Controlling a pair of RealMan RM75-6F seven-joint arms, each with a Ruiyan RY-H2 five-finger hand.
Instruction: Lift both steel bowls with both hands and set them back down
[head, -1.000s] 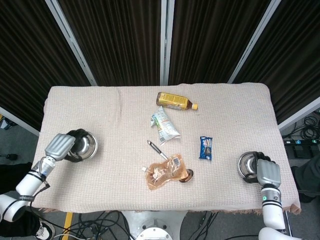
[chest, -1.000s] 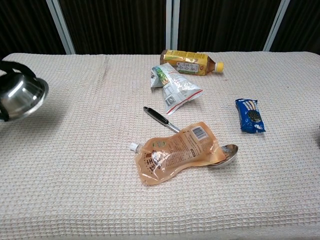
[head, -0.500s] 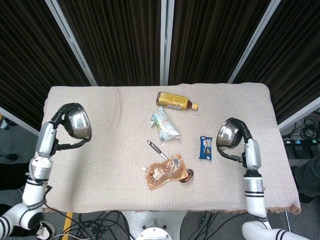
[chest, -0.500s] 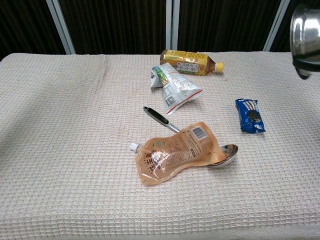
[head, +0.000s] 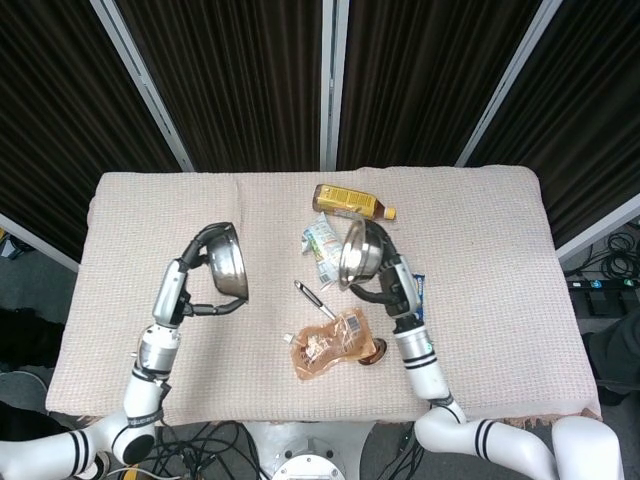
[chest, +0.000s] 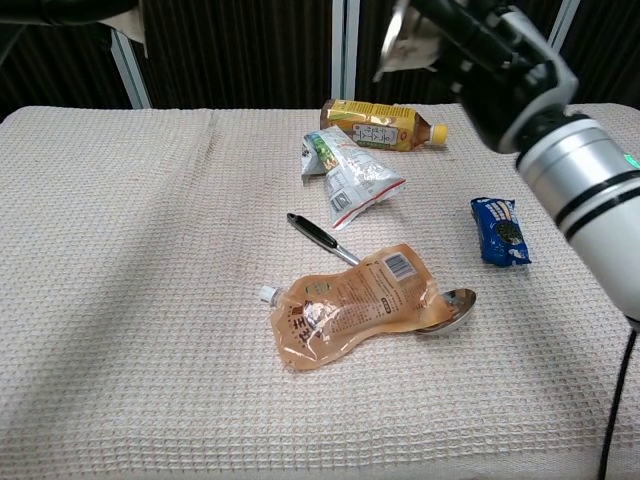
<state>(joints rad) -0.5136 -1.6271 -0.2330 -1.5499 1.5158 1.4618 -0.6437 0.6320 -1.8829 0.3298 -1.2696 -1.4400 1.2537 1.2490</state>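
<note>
Both steel bowls are raised high above the table. My left hand (head: 205, 285) grips the left steel bowl (head: 228, 262), which is tilted on its side with its opening facing right. The right steel bowl (head: 358, 250), also tilted, is held by my right hand (head: 385, 283) over the middle of the table. In the chest view the right hand (chest: 480, 45) fills the upper right, with a sliver of its bowl (chest: 400, 35) at the top edge. The left hand (chest: 70, 8) barely shows at the top left corner there.
On the cloth-covered table (head: 150, 200) lie a yellow bottle (chest: 378, 124), a green and white snack packet (chest: 350, 175), a blue biscuit pack (chest: 500, 230), an orange spout pouch (chest: 345, 305) and a black-handled spoon (chest: 330, 240) partly under it.
Both hands have carried their bowls higher and inward toward the table's middle. The right arm now fills the chest view's upper right; the bowls tilt more on edge.
</note>
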